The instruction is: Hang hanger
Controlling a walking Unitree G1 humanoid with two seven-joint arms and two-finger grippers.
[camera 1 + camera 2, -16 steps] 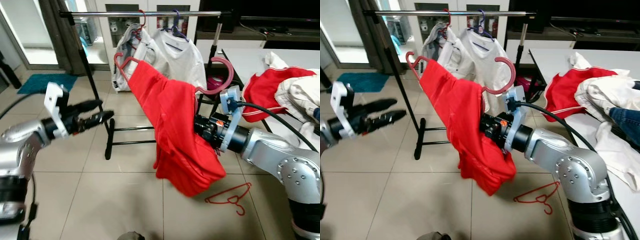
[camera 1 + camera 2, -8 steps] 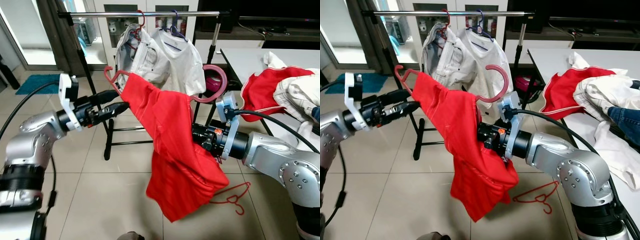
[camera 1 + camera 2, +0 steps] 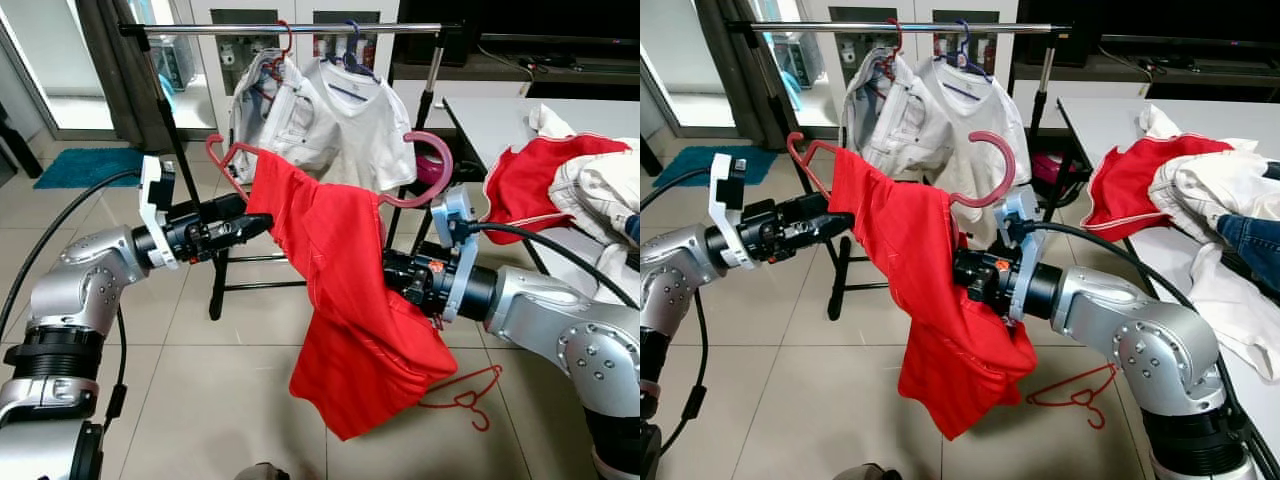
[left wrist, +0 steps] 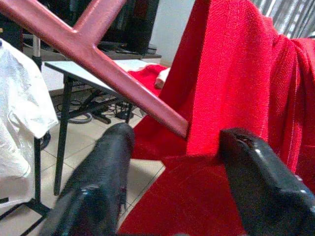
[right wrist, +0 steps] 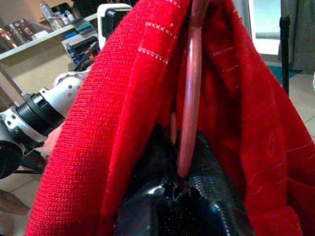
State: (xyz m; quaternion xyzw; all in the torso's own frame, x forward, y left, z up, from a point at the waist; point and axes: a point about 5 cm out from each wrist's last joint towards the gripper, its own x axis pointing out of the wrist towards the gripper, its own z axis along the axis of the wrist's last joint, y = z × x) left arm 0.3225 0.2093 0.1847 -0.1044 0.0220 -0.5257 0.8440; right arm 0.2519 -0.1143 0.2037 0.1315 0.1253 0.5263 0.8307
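A dusky pink hanger (image 3: 428, 172) carries a red garment (image 3: 345, 300) draped over it, held in mid-air in front of the clothes rack's bar (image 3: 290, 28). My right gripper (image 3: 398, 276) is shut on the hanger's lower rod (image 5: 189, 98), half buried in the red cloth. My left gripper (image 3: 258, 222) reaches in from the left at the garment's upper left edge. Its fingers (image 4: 110, 157) stand open, with the hanger's arm (image 4: 98, 56) and the cloth's edge between them. The hanger's hook points up and right, below the bar.
Two white garments (image 3: 335, 115) hang on the rack behind. A red wire hanger (image 3: 462, 395) lies on the tiled floor at the right. A table (image 3: 495, 115) with a heap of clothes (image 3: 590, 170) stands at the right. A teal mat (image 3: 85, 165) lies at the far left.
My left gripper has moved right, from well left of the hanger to the garment's upper left edge. The red garment has swung lower and a little left in the right gripper.
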